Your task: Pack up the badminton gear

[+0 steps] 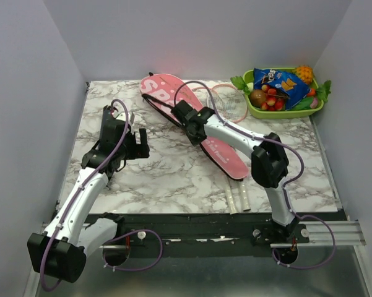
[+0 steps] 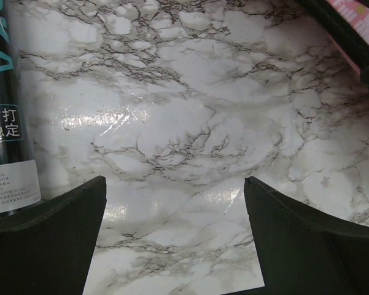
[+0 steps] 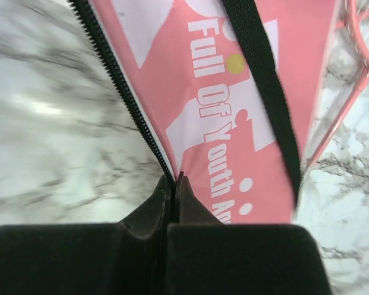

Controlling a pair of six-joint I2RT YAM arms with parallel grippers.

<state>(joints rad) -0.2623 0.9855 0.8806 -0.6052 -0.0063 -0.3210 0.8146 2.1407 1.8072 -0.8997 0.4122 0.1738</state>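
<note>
The long pink racket bag (image 1: pixel 220 148) with white lettering and a black strap lies diagonally across the marble table. My right gripper (image 1: pixel 186 119) is over its left edge. In the right wrist view the gripper (image 3: pixel 174 178) is shut on the bag's black zipper (image 3: pixel 120 77). A pink-framed racket head (image 1: pixel 230 102) lies beside the bag, its frame also in the right wrist view (image 3: pixel 350 67). Two white handles (image 1: pixel 238 198) lie near the table's front edge. My left gripper (image 1: pixel 141 143) is open and empty over bare marble (image 2: pixel 175 181). The dark tube (image 2: pixel 3 123) lies left of it. No shuttlecocks show.
A green tray (image 1: pixel 285 113) of fruit and a blue snack packet sits at the back right corner. Grey walls close in the table on the left, back and right. The bag's corner shows in the left wrist view (image 2: pixel 356 18).
</note>
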